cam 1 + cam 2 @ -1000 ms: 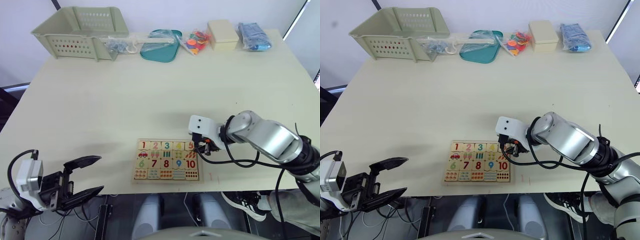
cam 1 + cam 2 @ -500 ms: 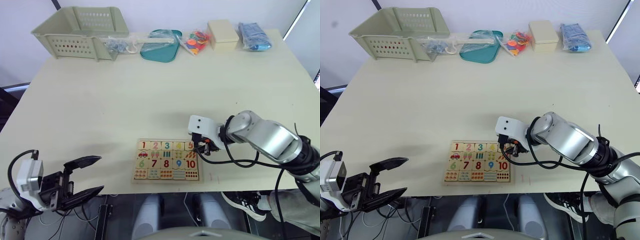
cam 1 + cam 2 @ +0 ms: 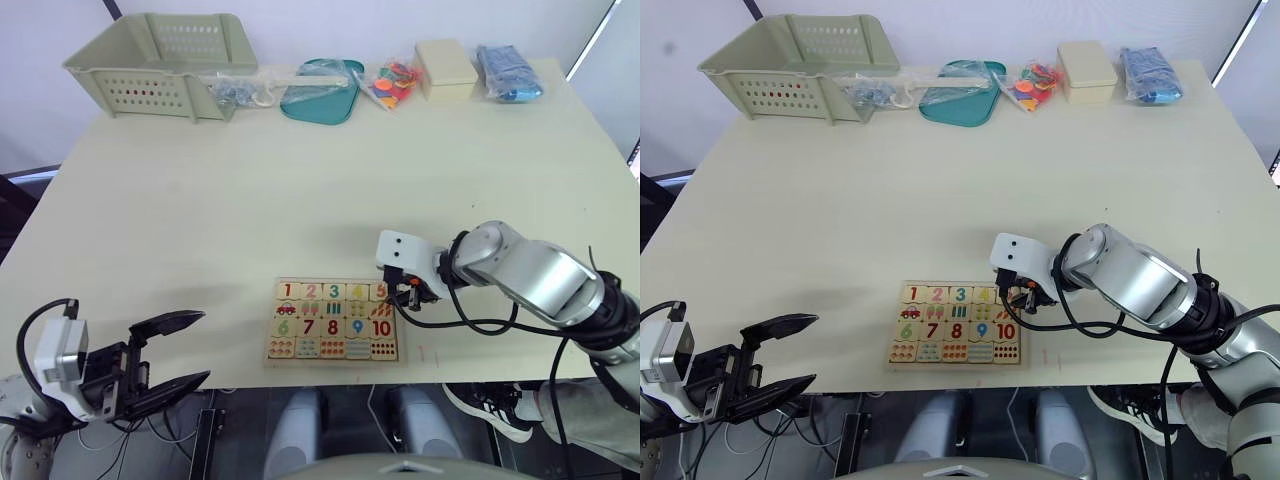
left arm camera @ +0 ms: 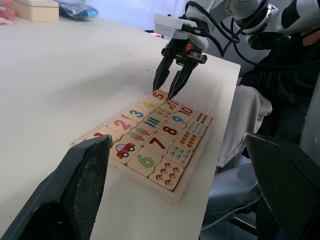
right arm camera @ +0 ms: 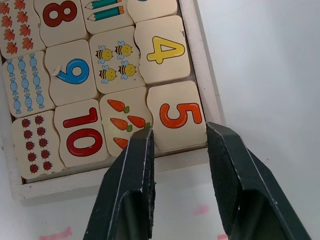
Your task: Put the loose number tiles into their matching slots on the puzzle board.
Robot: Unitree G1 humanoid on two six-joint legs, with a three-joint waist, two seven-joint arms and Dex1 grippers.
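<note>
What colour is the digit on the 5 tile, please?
Orange-red, clearest in the right wrist view on the 5 tile.

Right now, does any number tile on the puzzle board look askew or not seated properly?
Nothing stands out. Tiles 1 to 5 lie level in the puzzle board's top row. The right gripper, open, hovers over the 5 tile.

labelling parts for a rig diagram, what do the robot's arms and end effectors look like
The right arm is silver-grey with black joints and loose black cables looping under it. Its wrist carries a white box with two dark dots, and the right end effector has two slim, pointed black fingers. The left end effector has two broader black fingers on a black frame, a white block behind it and a black cable loop.
</note>
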